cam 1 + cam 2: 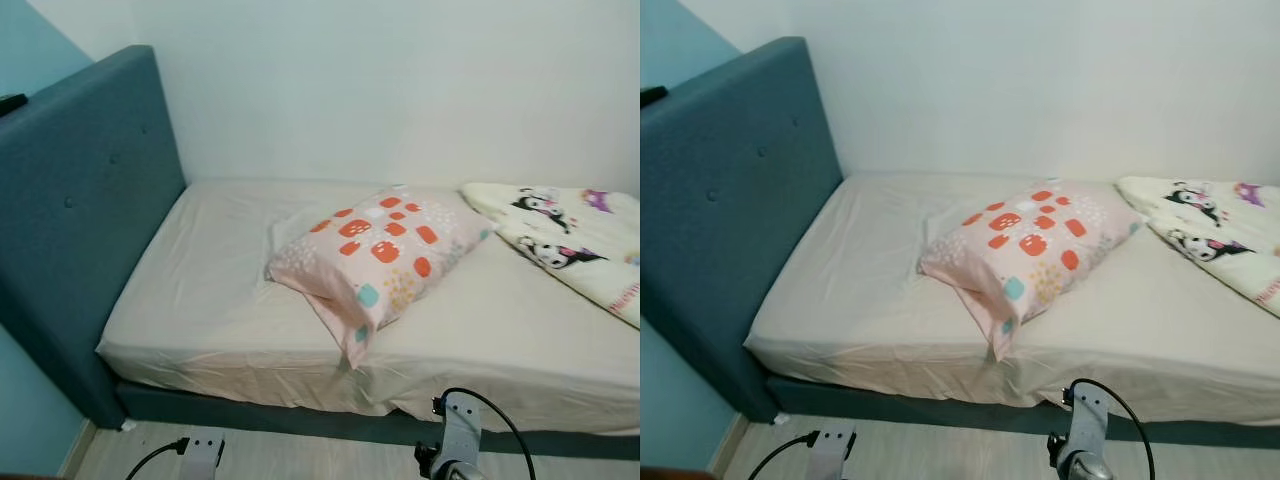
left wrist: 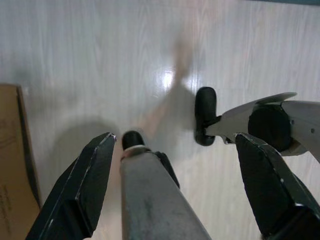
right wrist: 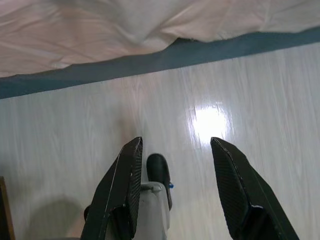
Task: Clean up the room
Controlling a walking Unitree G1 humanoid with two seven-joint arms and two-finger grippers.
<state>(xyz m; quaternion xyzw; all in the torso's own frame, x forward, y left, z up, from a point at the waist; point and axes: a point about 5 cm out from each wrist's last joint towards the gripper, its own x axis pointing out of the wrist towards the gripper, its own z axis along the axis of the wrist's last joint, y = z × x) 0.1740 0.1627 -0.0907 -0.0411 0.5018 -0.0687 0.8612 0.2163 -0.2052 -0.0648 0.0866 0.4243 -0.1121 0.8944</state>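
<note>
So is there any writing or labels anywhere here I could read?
None can be read.
Blanket: cartoon figures and a trace of red lettering at its edge, too small to read.
Cardboard box: faint print, too blurred to read.
Pillow: pattern alone, no words.

Both pincers [image 2: 172,165] [image 3: 175,165] hang low, seemingly spread apart.

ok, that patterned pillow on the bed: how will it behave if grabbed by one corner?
The pillow looks soft and puffy, so it will probably sag and fold rather than hold shape. Its loose cover end droops over the mattress edge, so a corner grip may catch fabric only. Likely light for its bulk.
</note>
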